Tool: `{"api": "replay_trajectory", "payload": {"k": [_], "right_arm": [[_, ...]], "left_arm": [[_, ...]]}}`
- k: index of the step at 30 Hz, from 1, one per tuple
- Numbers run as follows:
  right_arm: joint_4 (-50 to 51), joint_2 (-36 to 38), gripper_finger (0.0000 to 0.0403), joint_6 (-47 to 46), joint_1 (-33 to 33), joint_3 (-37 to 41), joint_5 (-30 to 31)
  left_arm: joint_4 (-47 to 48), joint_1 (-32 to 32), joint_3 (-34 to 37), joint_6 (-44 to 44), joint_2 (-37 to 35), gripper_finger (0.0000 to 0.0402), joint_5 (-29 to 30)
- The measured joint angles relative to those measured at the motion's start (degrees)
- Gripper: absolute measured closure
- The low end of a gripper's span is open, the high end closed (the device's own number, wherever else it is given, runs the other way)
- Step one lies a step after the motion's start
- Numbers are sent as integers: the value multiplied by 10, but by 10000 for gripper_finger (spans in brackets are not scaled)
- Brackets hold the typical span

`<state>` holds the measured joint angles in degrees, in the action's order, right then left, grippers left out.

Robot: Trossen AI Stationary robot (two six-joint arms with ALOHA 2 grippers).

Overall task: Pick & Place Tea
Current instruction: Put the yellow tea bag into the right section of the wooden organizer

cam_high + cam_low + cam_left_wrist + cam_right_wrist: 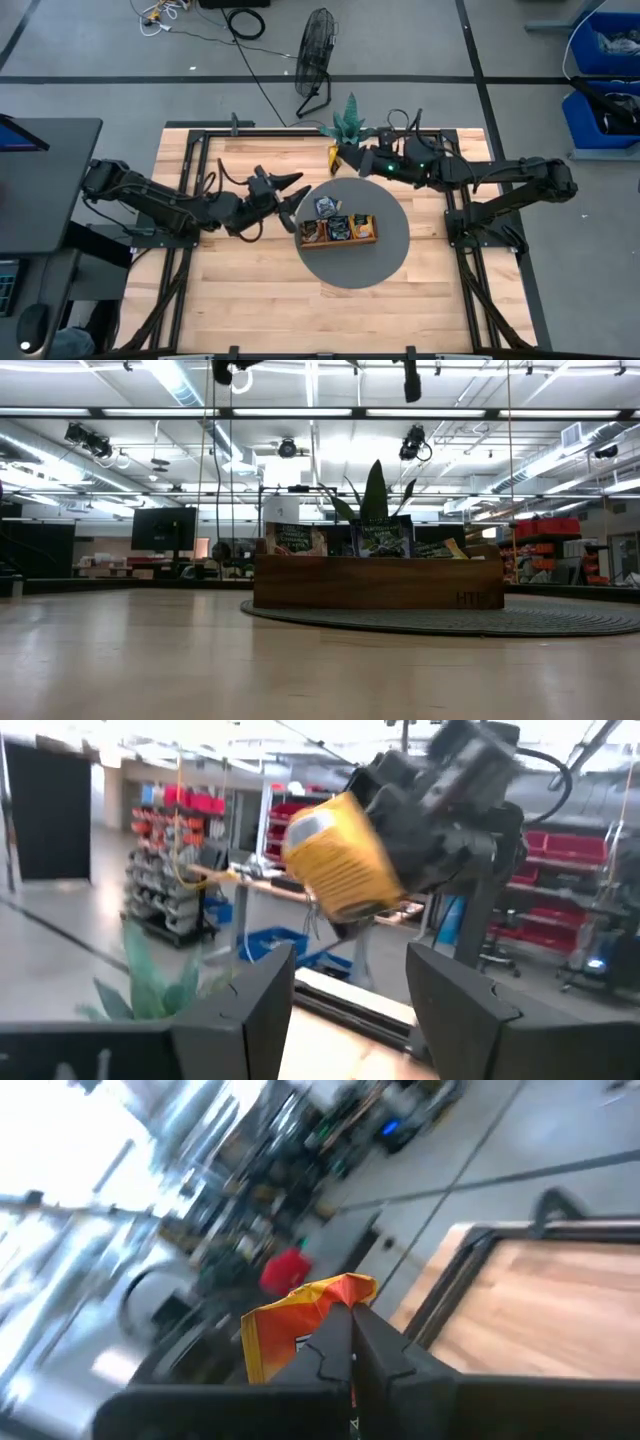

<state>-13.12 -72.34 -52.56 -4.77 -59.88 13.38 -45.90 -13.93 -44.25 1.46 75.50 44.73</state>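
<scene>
Right end effector [341,157], up in the frame's upper middle, pinches an orange-yellow sachet [333,155]; carry it level over the tray [338,241], release low. Left end effector [296,187] gapes empty.

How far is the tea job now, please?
Partly done: several sachets already stand in the wooden tray on the round grey mat. In hand: the right gripper holds an orange-yellow sachet in the air, away from the tray. The left gripper is moving, open, in the air by the mat's edge. Left: placing this sachet.
</scene>
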Motion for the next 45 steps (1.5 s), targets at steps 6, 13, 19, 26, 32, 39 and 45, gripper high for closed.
{"api": "replay_trajectory", "payload": {"k": [6, 13, 19, 26, 32, 39, 45], "right_arm": [[-9, -2, 403, 7, 12, 0, 96], [-35, -2, 403, 26, 19, 0, 127], [-43, -2, 403, 37, 19, 0, 127], [-41, -2, 403, 36, 22, 0, 127], [-42, -2, 403, 35, 23, 0, 115], [-36, -2, 403, 35, 22, 0, 115], [-31, -2, 403, 36, 23, 0, 112]], "left_arm": [[1, 22, -55, -55, 29, 204, -29], [5, 56, -125, -28, 94, 204, -31], [4, 61, -165, -21, 135, 204, -46], [23, 72, -188, -20, 146, 204, -44], [35, 85, -188, 26, 146, 221, -27], [56, 85, -188, 38, 146, 329, -26], [56, 79, -188, 5, 146, 394, -25]]}}
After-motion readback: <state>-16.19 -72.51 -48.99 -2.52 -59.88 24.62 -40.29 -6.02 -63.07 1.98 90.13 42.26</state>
